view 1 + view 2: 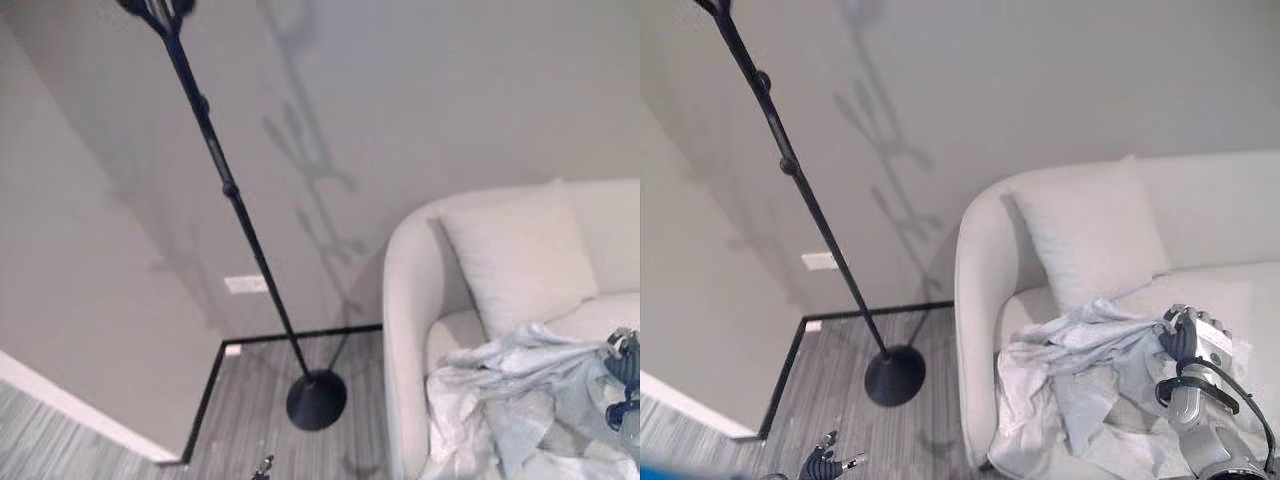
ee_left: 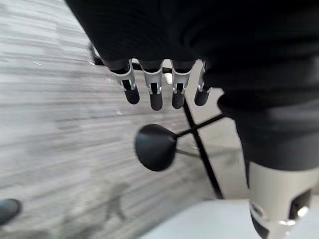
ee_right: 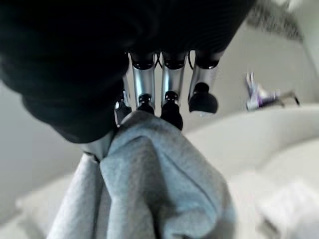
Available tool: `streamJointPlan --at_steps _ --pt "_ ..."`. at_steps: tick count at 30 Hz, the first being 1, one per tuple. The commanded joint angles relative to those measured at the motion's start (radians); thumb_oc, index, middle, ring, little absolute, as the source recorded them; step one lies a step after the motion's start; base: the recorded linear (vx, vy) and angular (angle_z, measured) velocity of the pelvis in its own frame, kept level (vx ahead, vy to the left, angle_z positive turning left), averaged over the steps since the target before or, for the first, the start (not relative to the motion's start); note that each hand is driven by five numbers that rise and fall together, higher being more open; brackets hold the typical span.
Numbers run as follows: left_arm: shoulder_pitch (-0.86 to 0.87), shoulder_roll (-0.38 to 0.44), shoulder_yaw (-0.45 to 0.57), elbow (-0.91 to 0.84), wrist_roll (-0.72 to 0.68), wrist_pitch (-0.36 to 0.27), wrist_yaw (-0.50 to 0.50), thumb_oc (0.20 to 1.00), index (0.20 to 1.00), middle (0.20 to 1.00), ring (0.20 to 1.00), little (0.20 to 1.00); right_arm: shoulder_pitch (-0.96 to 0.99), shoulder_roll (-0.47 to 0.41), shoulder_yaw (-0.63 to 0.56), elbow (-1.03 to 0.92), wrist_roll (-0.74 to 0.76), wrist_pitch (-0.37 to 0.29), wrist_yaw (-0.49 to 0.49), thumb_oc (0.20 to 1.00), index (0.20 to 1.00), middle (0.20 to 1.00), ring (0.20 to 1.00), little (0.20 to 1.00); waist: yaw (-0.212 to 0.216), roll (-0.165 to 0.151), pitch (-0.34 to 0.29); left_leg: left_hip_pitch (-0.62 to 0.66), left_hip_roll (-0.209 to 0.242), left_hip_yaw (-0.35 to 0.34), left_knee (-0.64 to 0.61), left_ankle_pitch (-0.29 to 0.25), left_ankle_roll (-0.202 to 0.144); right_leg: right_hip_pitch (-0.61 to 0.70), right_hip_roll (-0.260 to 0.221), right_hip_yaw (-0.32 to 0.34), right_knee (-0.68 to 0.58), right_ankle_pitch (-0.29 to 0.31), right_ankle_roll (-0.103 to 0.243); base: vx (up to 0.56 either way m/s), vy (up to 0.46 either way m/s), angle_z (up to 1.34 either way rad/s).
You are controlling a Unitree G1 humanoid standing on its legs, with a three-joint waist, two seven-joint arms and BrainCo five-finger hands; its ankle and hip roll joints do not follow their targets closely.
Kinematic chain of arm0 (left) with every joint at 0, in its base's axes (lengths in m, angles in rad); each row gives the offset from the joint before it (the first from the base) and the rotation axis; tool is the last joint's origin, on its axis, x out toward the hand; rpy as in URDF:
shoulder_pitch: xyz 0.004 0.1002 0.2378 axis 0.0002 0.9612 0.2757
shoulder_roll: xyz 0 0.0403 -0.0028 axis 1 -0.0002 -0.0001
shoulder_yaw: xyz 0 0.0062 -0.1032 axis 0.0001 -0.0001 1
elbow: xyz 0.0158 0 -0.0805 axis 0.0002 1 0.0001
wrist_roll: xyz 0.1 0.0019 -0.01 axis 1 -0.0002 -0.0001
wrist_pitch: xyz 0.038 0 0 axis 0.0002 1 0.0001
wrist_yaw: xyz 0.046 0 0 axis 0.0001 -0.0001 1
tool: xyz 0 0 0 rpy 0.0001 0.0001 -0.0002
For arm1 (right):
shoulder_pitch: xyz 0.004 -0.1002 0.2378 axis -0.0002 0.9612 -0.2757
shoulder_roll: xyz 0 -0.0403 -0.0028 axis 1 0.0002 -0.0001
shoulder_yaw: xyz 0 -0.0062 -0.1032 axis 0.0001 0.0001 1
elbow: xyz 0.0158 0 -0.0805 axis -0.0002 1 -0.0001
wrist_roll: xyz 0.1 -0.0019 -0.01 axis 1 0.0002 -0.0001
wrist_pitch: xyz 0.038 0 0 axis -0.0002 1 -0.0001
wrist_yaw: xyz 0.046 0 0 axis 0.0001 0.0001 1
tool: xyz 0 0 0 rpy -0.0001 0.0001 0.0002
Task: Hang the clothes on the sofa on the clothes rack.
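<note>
Right hand (image 1: 1185,345) has its fingers pinched on a fold of the pale grey, soft crumpled garment (image 1: 1080,375) lying on the cream sofa (image 1: 985,290). Looks light and floppy, so grab near the collar. Left hand (image 2: 159,89) hangs relaxed, well away from the black metal clothes rack (image 1: 235,200).

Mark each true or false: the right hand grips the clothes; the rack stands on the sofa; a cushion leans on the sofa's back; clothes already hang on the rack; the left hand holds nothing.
1. The right hand grips the clothes. True.
2. The rack stands on the sofa. False: its base is on the floor beside the sofa.
3. A cushion leans on the sofa's back. True.
4. Clothes hang on the rack. False: its visible pole is bare; they lie on the sofa.
5. The left hand holds nothing. True.
</note>
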Motion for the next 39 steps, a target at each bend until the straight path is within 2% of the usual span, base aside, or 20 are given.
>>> streamJointPlan --at_steps 1,4,7,8,13,14,16,19,25,26,28,31,33,35,39 --pt "-0.058 0.014 0.010 -0.049 0.044 -0.010 -0.003 1.000 1.000 1.000 1.000 1.000 -0.071 0.045 -0.019 -0.052 0.043 -0.068 -0.026 0.200 0.200 0.200 0.200 0.200 0.002 -0.037 0.066 0.050 -0.035 -0.028 0.004 -0.074 0.024 0.128 -0.080 0.073 -0.138 0.074 0.103 -0.03 0.029 -0.10" --pt "-0.065 0.014 -0.007 -0.100 0.086 0.006 0.010 1.000 1.000 1.000 1.000 1.000 -0.093 0.066 0.006 -0.148 0.065 -0.093 0.019 0.200 0.200 0.200 0.200 0.200 0.000 -0.050 0.062 0.065 -0.039 -0.021 0.004 -0.079 0.033 0.129 -0.075 0.091 -0.119 0.074 0.109 -0.05 0.031 -0.13" --pt "-0.089 0.006 -0.014 -0.118 0.145 0.027 0.067 1.000 1.000 1.000 1.000 1.000 -0.124 0.125 0.078 -0.272 0.105 -0.127 0.067 0.200 0.200 0.200 0.200 0.200 -0.001 -0.067 0.060 0.085 -0.044 -0.004 0.004 -0.086 0.043 0.126 -0.066 0.116 -0.096 0.076 0.115 -0.07 0.034 -0.24" --pt "-0.122 -0.008 -0.038 -0.117 0.212 0.047 0.133 1.000 1.000 1.000 1.000 1.000 -0.138 0.193 0.177 -0.374 0.153 -0.155 0.129 0.200 0.200 0.200 0.200 0.200 0.001 -0.078 0.055 0.095 -0.045 0.002 0.004 -0.087 0.047 0.129 -0.066 0.123 -0.091 0.079 0.117 -0.05 0.014 -0.41" --pt "-0.137 -0.024 -0.072 -0.135 0.251 0.058 0.194 1.000 1.000 1.000 1.000 1.000 -0.164 0.264 0.292 -0.458 0.192 -0.172 0.158 0.200 0.200 0.200 0.200 0.200 0.008 -0.090 0.050 0.106 -0.050 0.000 0.004 -0.088 0.054 0.136 -0.068 0.122 -0.086 0.079 0.121 -0.03 0.010 -0.07" --pt "-0.146 -0.031 -0.096 -0.140 0.268 0.060 0.232 1.000 1.000 1.000 1.000 1.000 -0.202 0.298 0.339 -0.480 0.212 -0.179 0.141 0.200 0.200 0.200 0.200 0.200 0.016 -0.094 0.049 0.111 -0.053 -0.002 0.004 -0.089 0.057 0.137 -0.071 0.121 -0.078 0.080 0.124 -0.03 0.018 0.02" --pt "-0.150 -0.034 -0.107 -0.138 0.279 0.061 0.246 1.000 1.000 1.000 1.000 1.000 -0.227 0.307 0.352 -0.483 0.216 -0.183 0.129 0.200 0.200 0.200 0.200 0.200 0.019 -0.097 0.049 0.115 -0.055 -0.003 0.004 -0.089 0.059 0.139 -0.073 0.123 -0.075 0.079 0.125 -0.01 0.010 0.02" --pt "-0.168 -0.015 -0.160 -0.169 0.370 0.058 0.334 1.000 1.000 1.000 1.000 1.000 -0.386 0.322 0.377 -0.493 0.243 -0.188 0.061 0.200 0.200 0.200 0.200 0.200 0.039 -0.109 0.039 0.127 -0.062 -0.004 0.004 -0.095 0.063 0.146 -0.083 0.122 -0.074 0.086 0.129 -0.01 0.019 0.02" --pt "-0.195 -0.002 -0.189 -0.159 0.413 0.069 0.389 1.000 1.000 1.000 1.000 1.000 -0.565 0.339 0.399 -0.468 0.299 -0.190 0.001 0.200 0.200 0.200 0.200 0.200 0.054 -0.120 0.028 0.134 -0.065 -0.001 0.004 -0.098 0.065 0.149 -0.086 0.122 -0.073 0.092 0.130 0.00 0.000 0.00" --pt "-0.211 0.001 -0.198 -0.151 0.416 0.071 0.402 1.000 1.000 1.000 1.000 1.000 -0.655 0.335 0.411 -0.448 0.316 -0.187 -0.022 0.200 0.200 0.200 0.200 0.200 0.059 -0.125 0.026 0.136 -0.066 0.000 0.004 -0.100 0.065 0.148 -0.086 0.124 -0.073 0.096 0.129 0.00 0.000 0.00" --pt "-0.228 0.006 -0.201 -0.149 0.409 0.068 0.422 1.000 1.000 1.000 1.000 1.000 -0.763 0.339 0.435 -0.415 0.346 -0.186 -0.036 0.200 0.200 0.200 0.200 0.200 0.064 -0.130 0.023 0.137 -0.065 0.002 0.004 -0.101 0.063 0.147 -0.086 0.123 -0.073 0.099 0.127 0.02 -0.004 -0.03" --pt "-0.284 -0.021 -0.238 -0.134 0.388 0.077 0.447 1.000 1.000 1.000 1.000 1.000 -0.883 0.426 0.520 -0.371 0.380 -0.172 -0.029 0.200 0.200 0.200 0.200 0.200 0.066 -0.133 0.021 0.142 -0.066 0.002 0.004 -0.102 0.061 0.144 -0.085 0.119 -0.072 0.101 0.124 0.05 0.001 -0.02" --pt "-0.307 -0.041 -0.251 -0.134 0.363 0.066 0.456 1.000 1.000 1.000 1.000 1.000 -0.914 0.446 0.540 -0.363 0.379 -0.167 -0.031 0.200 0.200 0.200 0.200 0.200 0.061 -0.131 0.021 0.142 -0.065 -0.001 0.004 -0.102 0.060 0.143 -0.086 0.116 -0.069 0.101 0.124 0.04 0.012 0.04" --pt "-0.345 -0.083 -0.287 -0.136 0.292 0.038 0.442 1.000 1.000 1.000 1.000 1.000 -0.967 0.479 0.556 -0.345 0.378 -0.161 -0.046 0.200 0.200 0.200 0.200 0.200 0.055 -0.128 0.022 0.141 -0.066 -0.005 0.004 -0.102 0.061 0.141 -0.087 0.115 -0.067 0.103 0.125 0.03 0.009 0.05" --pt "-0.382 -0.125 -0.344 -0.133 0.233 0.019 0.393 1.000 1.000 1.000 1.000 1.000 -1.031 0.490 0.563 -0.321 0.371 -0.153 -0.061 0.200 0.200 0.200 0.200 0.200 0.042 -0.123 0.021 0.139 -0.068 -0.010 0.004 -0.103 0.064 0.138 -0.088 0.121 -0.060 0.108 0.126 0.00 0.000 0.00"
